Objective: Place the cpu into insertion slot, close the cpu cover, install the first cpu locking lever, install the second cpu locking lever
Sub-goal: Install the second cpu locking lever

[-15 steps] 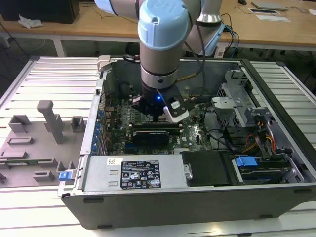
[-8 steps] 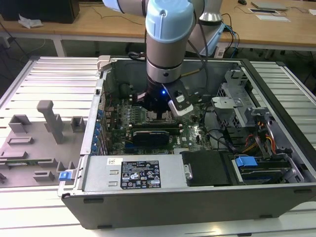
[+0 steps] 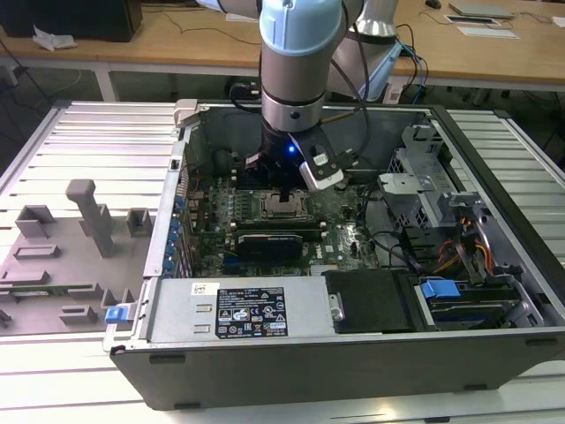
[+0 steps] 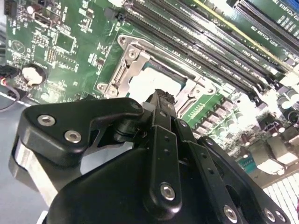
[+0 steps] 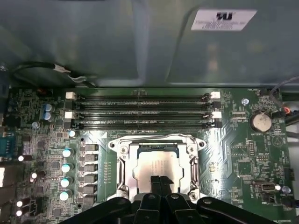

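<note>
Hovering pincer (image 5: 159, 181) | fingers together | over cpu (image 5: 156, 165) | in insertion slot (image 5: 122, 173)

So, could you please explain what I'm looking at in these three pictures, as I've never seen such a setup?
A robot arm reaches into an opened computer case lying on a slatted metal table. The exterior view is taken from a camera off the arm; both wrist views come from cameras riding on the arm. Its gripper, jaws together, hangs just over the cpu, a pale square chip sitting in the insertion slot on the green motherboard. Long black memory slots run beside it.
</note>
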You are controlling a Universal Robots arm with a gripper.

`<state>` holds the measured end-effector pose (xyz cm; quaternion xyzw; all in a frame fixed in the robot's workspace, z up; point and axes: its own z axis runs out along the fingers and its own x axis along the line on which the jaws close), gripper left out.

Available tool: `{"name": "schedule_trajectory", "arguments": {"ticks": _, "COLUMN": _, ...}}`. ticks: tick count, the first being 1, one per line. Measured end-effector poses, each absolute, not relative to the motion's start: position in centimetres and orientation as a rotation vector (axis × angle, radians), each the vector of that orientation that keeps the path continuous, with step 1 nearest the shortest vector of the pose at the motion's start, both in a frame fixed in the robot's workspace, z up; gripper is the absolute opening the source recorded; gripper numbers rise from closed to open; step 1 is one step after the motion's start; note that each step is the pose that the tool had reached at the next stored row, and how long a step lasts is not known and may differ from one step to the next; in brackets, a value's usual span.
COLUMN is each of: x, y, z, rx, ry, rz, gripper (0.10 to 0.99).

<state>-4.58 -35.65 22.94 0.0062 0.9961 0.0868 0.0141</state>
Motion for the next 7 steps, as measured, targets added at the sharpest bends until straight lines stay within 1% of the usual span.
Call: {"name": "schedule_trajectory", "arguments": {"ticks": 7, "x": -4.58, "y": -35.63, "z": 22.95, "rx": 0.020, "ry": 3.101, "rz": 0.270, "gripper": 0.106}}
